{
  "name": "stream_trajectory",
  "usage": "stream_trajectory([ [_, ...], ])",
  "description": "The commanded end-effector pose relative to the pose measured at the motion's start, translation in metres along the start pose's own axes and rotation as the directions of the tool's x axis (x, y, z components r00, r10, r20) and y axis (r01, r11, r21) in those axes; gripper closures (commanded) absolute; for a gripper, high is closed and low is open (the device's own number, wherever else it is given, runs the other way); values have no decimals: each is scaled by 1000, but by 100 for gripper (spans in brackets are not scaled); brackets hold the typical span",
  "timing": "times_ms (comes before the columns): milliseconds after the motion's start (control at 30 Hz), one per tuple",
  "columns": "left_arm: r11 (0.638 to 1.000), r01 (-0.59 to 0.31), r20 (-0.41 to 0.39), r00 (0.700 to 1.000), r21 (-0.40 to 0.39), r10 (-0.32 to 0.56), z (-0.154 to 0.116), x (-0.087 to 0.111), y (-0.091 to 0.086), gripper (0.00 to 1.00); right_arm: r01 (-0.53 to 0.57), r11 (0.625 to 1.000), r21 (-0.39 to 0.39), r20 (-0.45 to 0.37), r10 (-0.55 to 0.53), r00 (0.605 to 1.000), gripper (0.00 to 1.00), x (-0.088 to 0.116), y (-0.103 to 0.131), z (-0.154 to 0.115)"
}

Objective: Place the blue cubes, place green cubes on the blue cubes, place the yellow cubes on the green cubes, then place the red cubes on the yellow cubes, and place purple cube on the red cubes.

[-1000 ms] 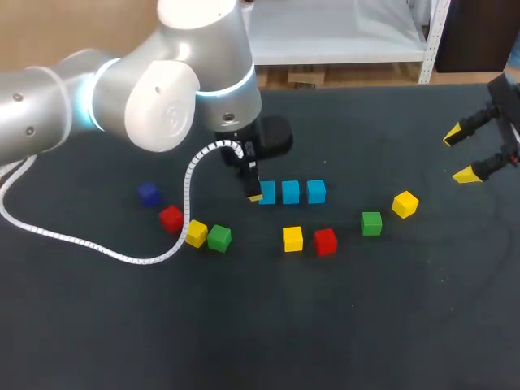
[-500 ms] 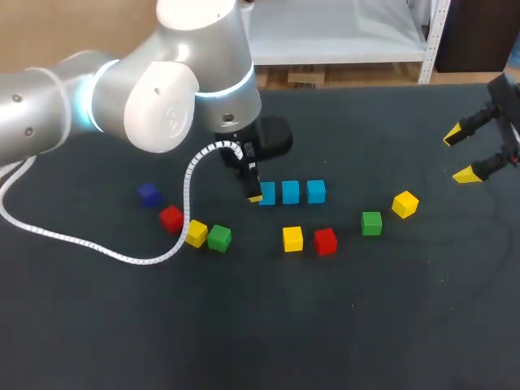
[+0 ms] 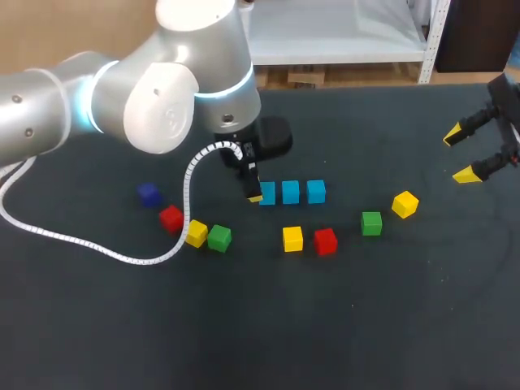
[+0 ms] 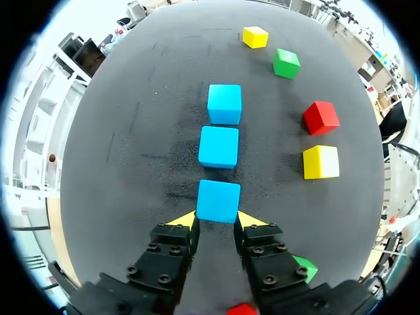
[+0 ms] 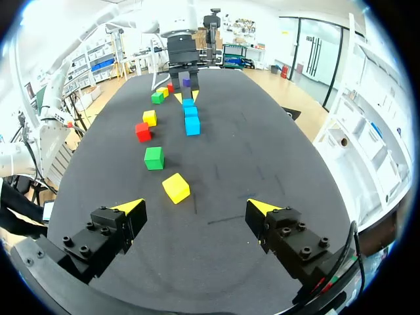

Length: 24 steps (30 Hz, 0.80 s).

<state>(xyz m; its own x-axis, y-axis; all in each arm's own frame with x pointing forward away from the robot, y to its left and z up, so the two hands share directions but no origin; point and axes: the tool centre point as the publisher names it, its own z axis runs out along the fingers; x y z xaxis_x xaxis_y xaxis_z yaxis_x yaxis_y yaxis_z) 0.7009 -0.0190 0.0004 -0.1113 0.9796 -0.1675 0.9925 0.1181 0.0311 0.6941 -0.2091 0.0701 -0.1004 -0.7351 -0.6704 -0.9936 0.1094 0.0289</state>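
In the head view, the left pincer [image 3: 254, 197] stood low over the table [image 3: 268, 325], right against the first blue cube [image 3: 266, 192]. On that cube's far side from the pincer, the second blue cube [image 3: 290, 192] and third blue cube [image 3: 316, 191] carried on the row, each just apart from its neighbour. The purple cube [image 3: 148, 193] lay well behind the pincer. The right pincer [image 3: 459, 156] hung spread wide, well apart from every cube, with the lone yellow cube [image 3: 405, 203] nearest to it.

In the left wrist view, the first blue cube [image 4: 218, 200] sat at the left pincer's [image 4: 216, 220] mouth. The pincer gripped it. Straight ahead lay the second blue cube [image 4: 218, 146], then the third blue cube [image 4: 224, 103]. The middle yellow cube [image 4: 321, 161] and middle red cube [image 4: 320, 117] lay off to one side of the row.

In the right wrist view, the right pincer [image 5: 195, 209] gaped wide and held nothing. The lone yellow cube [image 5: 176, 188] lay just ahead of it, the lone green cube [image 5: 154, 157] lay farther on, and the blue row was beyond them.
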Motion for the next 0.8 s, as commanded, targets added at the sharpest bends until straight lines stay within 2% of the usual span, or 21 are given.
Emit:
stream_trajectory([
  [33, 1000, 2, 1, 1000, 4, -2, 1, 1, 1, 100, 1, 1000, 0, 1, -1, 1000, 0, 0, 0, 0],
  [800, 1000, 15, 12, 1000, 1, -15, 4, 0, 5, 100, 1, 1000, 0, 1, -1, 1000, 0, 0, 0, 0],
])
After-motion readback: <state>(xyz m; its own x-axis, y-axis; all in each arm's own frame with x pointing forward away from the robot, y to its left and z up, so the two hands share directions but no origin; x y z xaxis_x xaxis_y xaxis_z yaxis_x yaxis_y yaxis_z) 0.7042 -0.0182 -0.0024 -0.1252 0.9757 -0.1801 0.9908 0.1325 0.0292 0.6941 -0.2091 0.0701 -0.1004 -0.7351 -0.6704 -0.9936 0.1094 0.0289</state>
